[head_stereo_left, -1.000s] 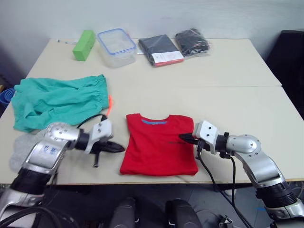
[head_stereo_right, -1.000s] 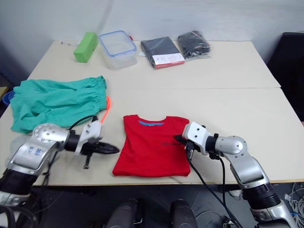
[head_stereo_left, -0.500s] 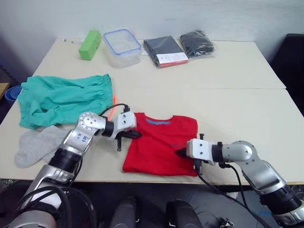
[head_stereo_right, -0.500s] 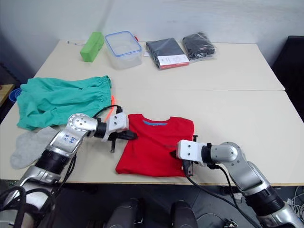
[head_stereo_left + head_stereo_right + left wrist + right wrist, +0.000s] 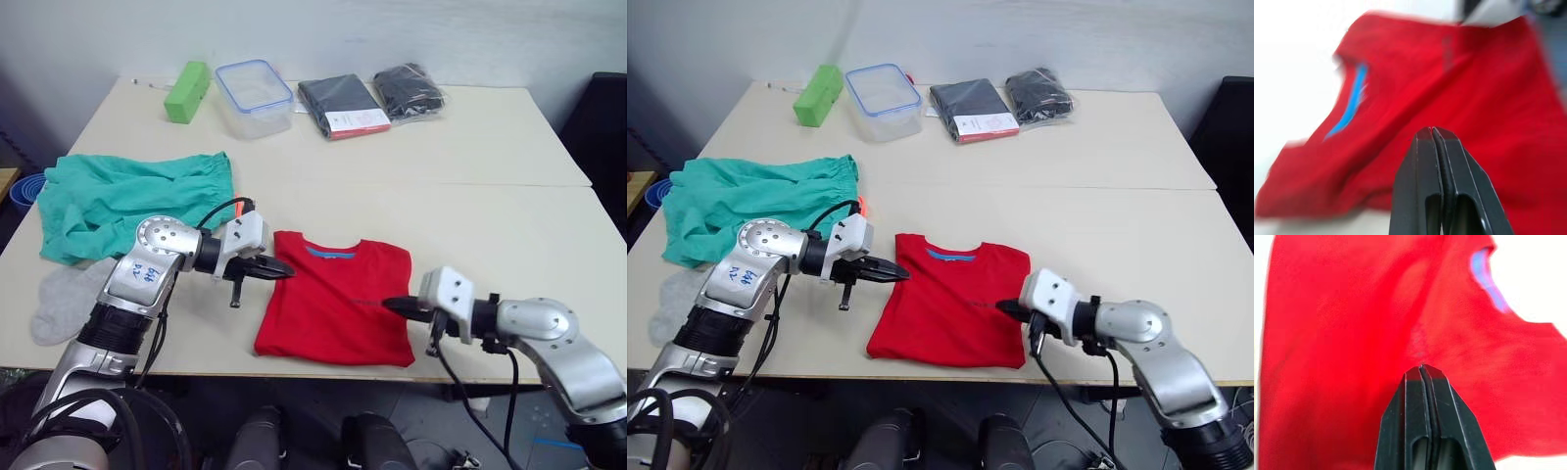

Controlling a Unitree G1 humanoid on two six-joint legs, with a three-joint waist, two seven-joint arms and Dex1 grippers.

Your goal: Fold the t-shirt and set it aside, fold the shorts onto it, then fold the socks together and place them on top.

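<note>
Left eye view, t-shirt: I see the red t-shirt [image 5: 335, 302] lying flat near the front edge of the tabletop [image 5: 490, 196], already a narrow panel with sleeves tucked in, collar with blue label toward the far side.
T-shirt handling: soft, light, limp knit I'd judge; it will sag and drag if I lift one corner, so I'd take hold at the two collar-end corners or the hem corners, one per claw.
Left claw: left claw [image 5: 286, 267] at the shirt's left shoulder edge, fingers pressed together, holding nothing as far as I can tell.
Right claw: right claw [image 5: 389, 305] at the shirt's right side edge, fingers also pressed together; the right wrist view shows the tips over red cloth, no fold pinched between them that I can see.
Shorts: teal shorts [image 5: 127, 201] spread on the tabletop's left, gathered elastic waistband facing right, orange drawstring [image 5: 236, 207] peeking out; thin cloth, wrinkly, should bunch easily.
Socks: grey socks [image 5: 69, 299] at the front left corner just beside the shorts, soft knit, small, floppy.
Other stuff: green block [image 5: 186, 77], clear plastic box with blue rim [image 5: 253, 96], two black packaged clothes [image 5: 370, 100] along the far edge, well apart from the garments.
</note>
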